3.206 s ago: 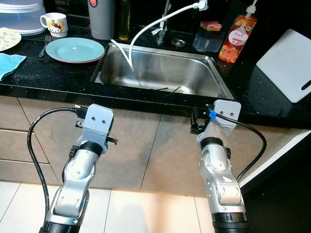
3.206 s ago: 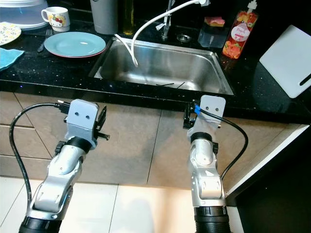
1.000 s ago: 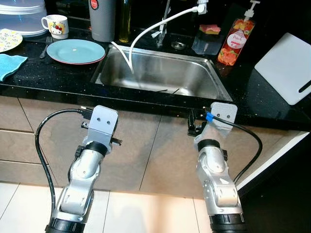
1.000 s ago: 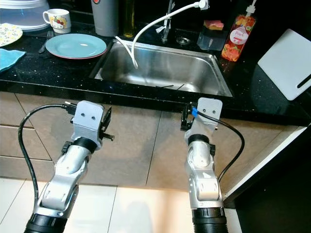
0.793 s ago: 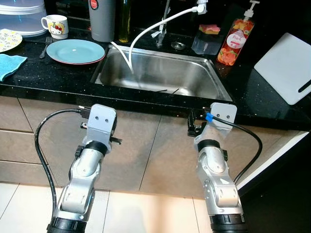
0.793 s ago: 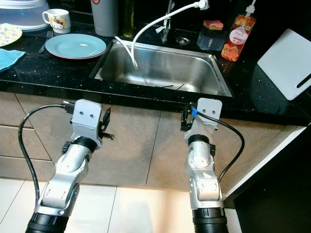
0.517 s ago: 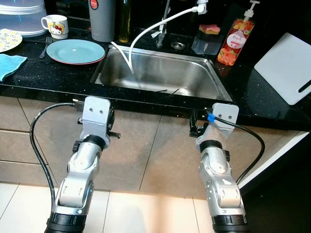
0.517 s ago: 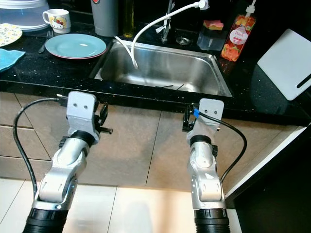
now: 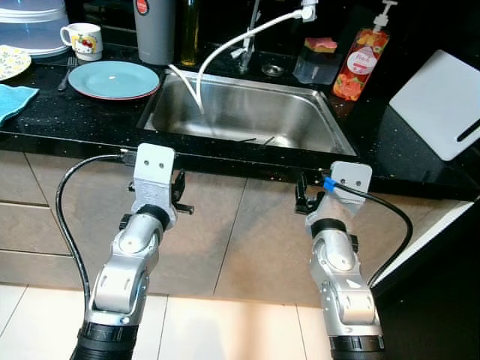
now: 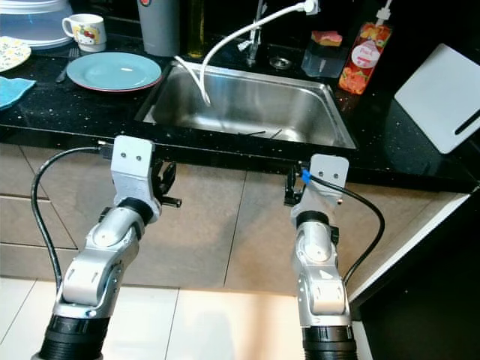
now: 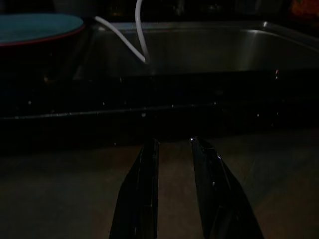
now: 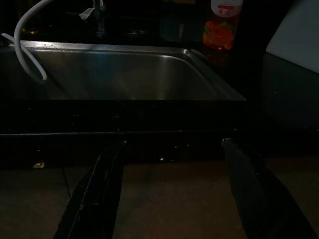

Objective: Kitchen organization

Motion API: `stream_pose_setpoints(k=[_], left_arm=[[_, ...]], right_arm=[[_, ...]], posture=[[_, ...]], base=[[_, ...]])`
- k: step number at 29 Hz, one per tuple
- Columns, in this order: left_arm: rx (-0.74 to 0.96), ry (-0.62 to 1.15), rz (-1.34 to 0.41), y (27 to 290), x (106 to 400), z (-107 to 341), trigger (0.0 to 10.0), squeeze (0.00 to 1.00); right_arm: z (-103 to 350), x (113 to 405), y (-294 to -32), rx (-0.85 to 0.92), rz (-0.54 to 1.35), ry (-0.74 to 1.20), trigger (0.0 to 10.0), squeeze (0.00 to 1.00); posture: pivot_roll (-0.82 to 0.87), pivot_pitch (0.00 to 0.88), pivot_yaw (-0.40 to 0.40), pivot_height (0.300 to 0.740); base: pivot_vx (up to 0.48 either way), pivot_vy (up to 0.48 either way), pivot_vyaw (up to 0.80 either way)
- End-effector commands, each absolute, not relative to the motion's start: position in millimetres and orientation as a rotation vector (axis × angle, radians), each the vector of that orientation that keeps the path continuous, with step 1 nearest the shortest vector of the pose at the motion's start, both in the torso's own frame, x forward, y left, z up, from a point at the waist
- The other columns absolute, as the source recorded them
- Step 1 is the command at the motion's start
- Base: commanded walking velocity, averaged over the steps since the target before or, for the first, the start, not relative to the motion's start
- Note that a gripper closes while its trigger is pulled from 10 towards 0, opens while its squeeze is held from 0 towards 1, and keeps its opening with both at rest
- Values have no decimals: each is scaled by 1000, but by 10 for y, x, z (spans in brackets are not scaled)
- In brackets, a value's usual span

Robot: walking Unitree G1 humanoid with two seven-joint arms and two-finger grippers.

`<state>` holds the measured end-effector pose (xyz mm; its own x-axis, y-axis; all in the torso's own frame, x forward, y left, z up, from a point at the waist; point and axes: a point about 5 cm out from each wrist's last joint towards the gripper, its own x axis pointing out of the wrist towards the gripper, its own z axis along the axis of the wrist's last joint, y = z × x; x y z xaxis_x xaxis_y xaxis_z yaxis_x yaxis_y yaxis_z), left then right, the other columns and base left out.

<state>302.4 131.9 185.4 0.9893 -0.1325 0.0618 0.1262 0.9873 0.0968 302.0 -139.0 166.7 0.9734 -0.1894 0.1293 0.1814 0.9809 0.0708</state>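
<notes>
Overhead, a curved white hose (image 9: 225, 46) droops into the rectangular steel sink (image 9: 247, 112).

The left gripper (image 11: 173, 194) is pointing at the dark front edge of the black counter (image 11: 149, 107), its two black fingers (image 11: 142, 199) standing a narrow gap apart with nothing between them. Beyond the edge, the steel sink (image 11: 209, 47) is catching dim light, and a white hose (image 11: 141, 30) is hanging down into it. A teal plate (image 11: 37, 22) with a reddish rim is sitting on the counter beside the sink. Below the counter edge, a brownish cabinet front (image 11: 65, 199) is showing faintly.
</notes>
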Motion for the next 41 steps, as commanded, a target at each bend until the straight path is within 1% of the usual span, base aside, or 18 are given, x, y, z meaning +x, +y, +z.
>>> stream_pose_setpoints(k=[1,6,12,16,20,24,28,31,34,41], left_arm=[[109,-114,-148,1277,3020,1943,10000,0],[90,-142,-155,1224,3027,2035,10000,0],[65,-152,-133,1213,3060,2079,10000,0],[69,-161,-117,1227,3081,2111,10000,0],[115,-188,-124,1237,3056,2156,10000,0],[101,-193,-110,1259,3056,2192,10000,0],[92,-185,-99,1255,3047,2171,10000,0],[86,-182,-112,1209,3020,2158,10000,0],[82,-177,-121,1201,3028,2142,10000,0],[86,-182,-150,1142,3082,2169,10000,0]], right_arm=[[1681,3020,-1395,61,-186,-135,10000,0],[1711,3043,-1392,61,-177,-137,10000,0],[1800,3043,-1359,60,-152,-160,10000,0],[1834,3047,-1349,69,-151,-169,10000,0],[1787,3085,-1331,79,-147,-155,10000,0],[1827,3118,-1233,97,-120,-161,10000,0],[1809,3113,-1214,94,-112,-151,10000,0],[1789,3109,-1254,89,-121,-143,10000,0],[1791,3111,-1308,87,-149,-149,10000,0],[1791,3089,-1344,88,-169,-157,10000,0]], posture=[[201,0,-136,740],[197,0,-156,740],[190,0,-158,740],[213,0,-152,740],[251,0,-158,740],[250,7,-174,740],[254,6,-171,740],[254,9,-171,740],[229,0,-150,740],[231,2,-130,740]], base=[[0,0,0],[0,0,0],[0,0,0],[0,0,0],[0,0,0],[0,0,0],[0,0,0],[0,0,0],[0,0,0],[0,0,0]])
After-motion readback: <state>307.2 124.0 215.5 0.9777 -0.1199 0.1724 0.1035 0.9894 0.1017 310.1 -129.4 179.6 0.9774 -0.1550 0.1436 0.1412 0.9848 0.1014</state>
